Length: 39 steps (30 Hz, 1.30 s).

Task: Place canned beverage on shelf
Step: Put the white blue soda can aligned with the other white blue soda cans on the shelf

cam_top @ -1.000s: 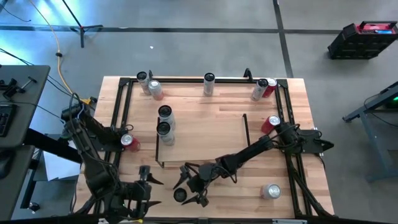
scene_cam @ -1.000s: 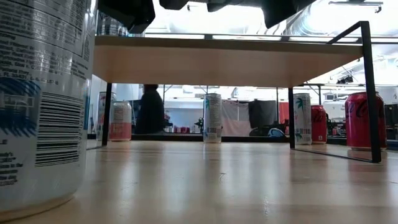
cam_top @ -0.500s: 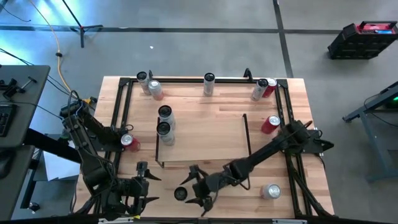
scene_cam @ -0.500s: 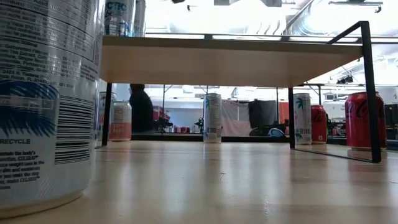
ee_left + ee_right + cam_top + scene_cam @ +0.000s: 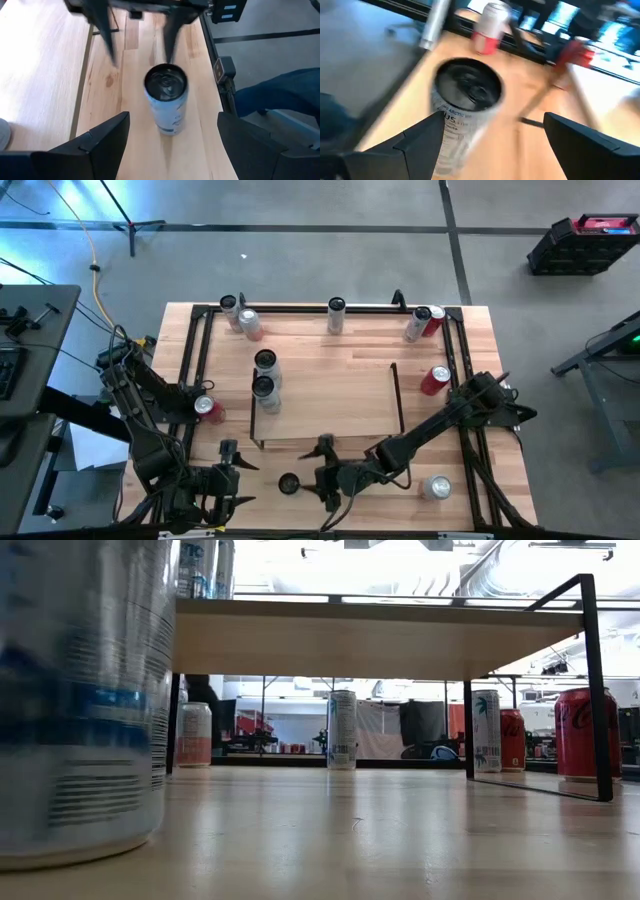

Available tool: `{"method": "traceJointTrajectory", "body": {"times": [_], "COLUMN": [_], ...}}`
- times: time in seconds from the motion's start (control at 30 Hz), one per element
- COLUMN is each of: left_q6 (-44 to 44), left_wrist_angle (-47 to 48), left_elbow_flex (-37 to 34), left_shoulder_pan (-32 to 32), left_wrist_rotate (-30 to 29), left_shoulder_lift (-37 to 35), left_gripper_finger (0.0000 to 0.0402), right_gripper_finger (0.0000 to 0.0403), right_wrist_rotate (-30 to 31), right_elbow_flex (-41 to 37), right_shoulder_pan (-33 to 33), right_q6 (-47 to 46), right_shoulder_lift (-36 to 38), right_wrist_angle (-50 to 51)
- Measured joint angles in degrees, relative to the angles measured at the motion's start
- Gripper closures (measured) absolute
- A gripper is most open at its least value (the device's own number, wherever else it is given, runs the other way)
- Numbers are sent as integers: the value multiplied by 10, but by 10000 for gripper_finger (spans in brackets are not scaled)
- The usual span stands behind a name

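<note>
A white and blue can [image 5: 289, 484] stands upright on the table near its near edge; it shows large in the low view [image 5: 85, 710]. My right gripper [image 5: 315, 473] is open at the can's right, with both fingers still to the right of it [image 5: 492, 117]. My left gripper [image 5: 232, 475] is open and empty to the left of the can [image 5: 166, 97]. The shelf [image 5: 330, 405] is a light-wood board on black wire frames. Two cans [image 5: 265, 376] stand on its left end. My right gripper: its open fingers [image 5: 420, 137] reach level from the table's right, but the can is not between them. I cannot tell whether a finger touches the can. The can stands upright on the table.
Several cans stand along the far rail [image 5: 335, 313]. A red can [image 5: 208, 408] stands at the left and another red can [image 5: 435, 378] at the right. A silver can [image 5: 436, 487] stands near the right corner. Black rails [image 5: 190, 370] edge the table.
My right gripper has gone toward the table's far edge and a little to the right, leaving the top of the low view, and now faces the can from the right. The can has shifted slightly across the low view and shows blurred.
</note>
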<state>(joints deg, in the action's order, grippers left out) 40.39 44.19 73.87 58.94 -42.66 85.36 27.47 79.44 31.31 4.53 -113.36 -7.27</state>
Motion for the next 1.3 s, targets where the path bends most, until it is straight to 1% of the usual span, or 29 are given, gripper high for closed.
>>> {"method": "traceJointTrajectory", "body": {"times": [0.07,0.13,0.3,0.37,0.43,0.53,0.63,0.7,0.83,0.9,1.1,1.2,1.3], "left_q6": [0,0,11,11,10,10,9,9,10,13,14,14,15], "left_wrist_angle": [1,6,17,21,25,32,37,38,38,38,38,37,36], "left_elbow_flex": [0,0,0,0,0,0,0,0,0,0,0,0,0], "left_shoulder_pan": [0,0,0,0,0,0,0,0,0,0,0,0,0], "left_wrist_rotate": [0,1,1,1,1,1,-4,-5,-5,-5,-5,-4,-3], "left_shoulder_lift": [0,0,0,0,0,0,0,0,0,0,0,0,0], "left_gripper_finger": [111,111,111,111,111,111,111,111,111,111,111,111,111], "right_gripper_finger": [80,80,80,80,80,80,80,80,79,76,71,71,71], "right_wrist_rotate": [55,83,77,74,86,132,175,191,188,174,189,187,186], "right_elbow_flex": [0,0,0,0,0,0,0,0,0,0,0,0,0], "right_shoulder_pan": [0,2,19,29,42,65,84,93,96,94,79,71,65], "right_q6": [-2,-9,-57,-95,-144,-159,-140,-116,-99,-104,-156,-175,-173], "right_shoulder_lift": [12,23,26,26,25,11,-21,-38,-45,-45,-69,-75,-85], "right_wrist_angle": [15,27,25,21,14,-29,-79,-113,-163,-163,-144,-153,-173]}}
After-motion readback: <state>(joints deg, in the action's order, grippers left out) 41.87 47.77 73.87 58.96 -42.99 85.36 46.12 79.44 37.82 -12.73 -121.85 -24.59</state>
